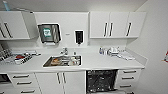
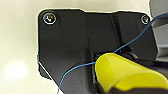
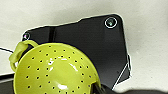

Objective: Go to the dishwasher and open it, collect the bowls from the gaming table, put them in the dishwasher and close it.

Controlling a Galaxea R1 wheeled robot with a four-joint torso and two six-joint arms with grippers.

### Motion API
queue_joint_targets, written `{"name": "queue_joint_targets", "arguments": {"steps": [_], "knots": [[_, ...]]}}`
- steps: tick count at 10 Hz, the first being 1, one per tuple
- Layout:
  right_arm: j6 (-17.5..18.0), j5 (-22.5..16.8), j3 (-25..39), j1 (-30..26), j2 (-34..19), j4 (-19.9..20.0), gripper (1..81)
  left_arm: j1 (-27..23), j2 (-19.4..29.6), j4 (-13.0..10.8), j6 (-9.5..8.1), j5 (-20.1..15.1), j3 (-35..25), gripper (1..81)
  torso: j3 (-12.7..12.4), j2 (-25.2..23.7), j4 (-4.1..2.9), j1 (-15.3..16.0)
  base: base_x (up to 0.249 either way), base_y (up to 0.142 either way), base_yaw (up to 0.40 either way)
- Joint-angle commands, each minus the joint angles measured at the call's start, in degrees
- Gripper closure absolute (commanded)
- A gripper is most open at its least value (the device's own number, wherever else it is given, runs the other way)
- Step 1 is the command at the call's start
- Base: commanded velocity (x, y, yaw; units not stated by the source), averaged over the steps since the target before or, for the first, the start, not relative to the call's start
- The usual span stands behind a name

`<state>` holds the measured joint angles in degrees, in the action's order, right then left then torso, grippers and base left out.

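The dishwasher (image 1: pixel 101 81) stands open under the white counter, right of the sink, and its dark racked interior shows. A yellow-green bowl (image 2: pixel 122 73) sits close against my left gripper (image 2: pixel 98 88), which is shut on its rim. In the right wrist view a second yellow-green bowl (image 3: pixel 55 72), dotted with small holes and bearing a loop handle, is held at its edge by my right gripper (image 3: pixel 98 88). Both bowls hang above a pale floor. The gaming table is out of view.
A steel sink (image 1: pixel 62 61) with dishes in it sits mid-counter. A dish rack (image 1: pixel 15 58) is at the left and small items (image 1: pixel 112 51) at the right. White drawers (image 1: pixel 128 78) stand right of the dishwasher and cupboard doors left of it, and a wall (image 1: pixel 157 50) closes the right side.
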<state>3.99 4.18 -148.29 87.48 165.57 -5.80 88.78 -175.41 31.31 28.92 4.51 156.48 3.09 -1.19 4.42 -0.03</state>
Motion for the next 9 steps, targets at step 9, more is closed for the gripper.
{"name": "queue_joint_targets", "arguments": {"steps": [9], "knots": [[-0.2,-3.0,0.1,-2.6,-0.7,-0.3,81.1,-2.2,-0.1,-0.4,0.44,-4.0,-0.1,81.1,0.0,0.0,0.00,0.0,0.142,-0.020,0.000]]}}
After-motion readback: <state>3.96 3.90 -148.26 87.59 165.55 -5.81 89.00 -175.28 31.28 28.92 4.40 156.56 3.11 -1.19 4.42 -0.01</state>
